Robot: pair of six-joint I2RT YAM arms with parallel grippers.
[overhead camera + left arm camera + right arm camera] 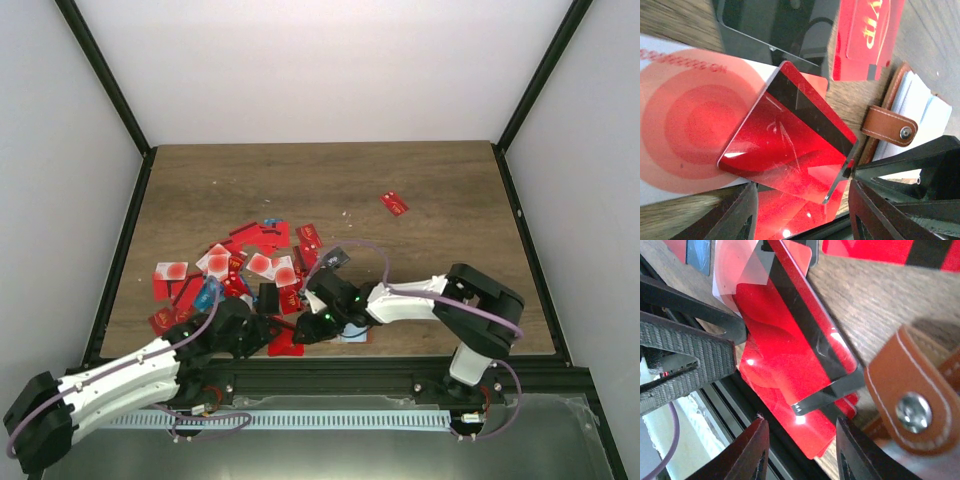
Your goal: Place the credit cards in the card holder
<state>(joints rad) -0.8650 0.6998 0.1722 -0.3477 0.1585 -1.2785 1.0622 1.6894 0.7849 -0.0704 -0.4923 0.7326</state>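
Left wrist view: my left gripper (802, 192) sat spread over a tilted red credit card (790, 140) just beside the card holder (920, 107), right gripper (801, 425) likewise spread by its strap (900, 390).

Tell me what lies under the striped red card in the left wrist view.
A red-blotched white card and another red card show beneath it; their covered parts stay hidden.
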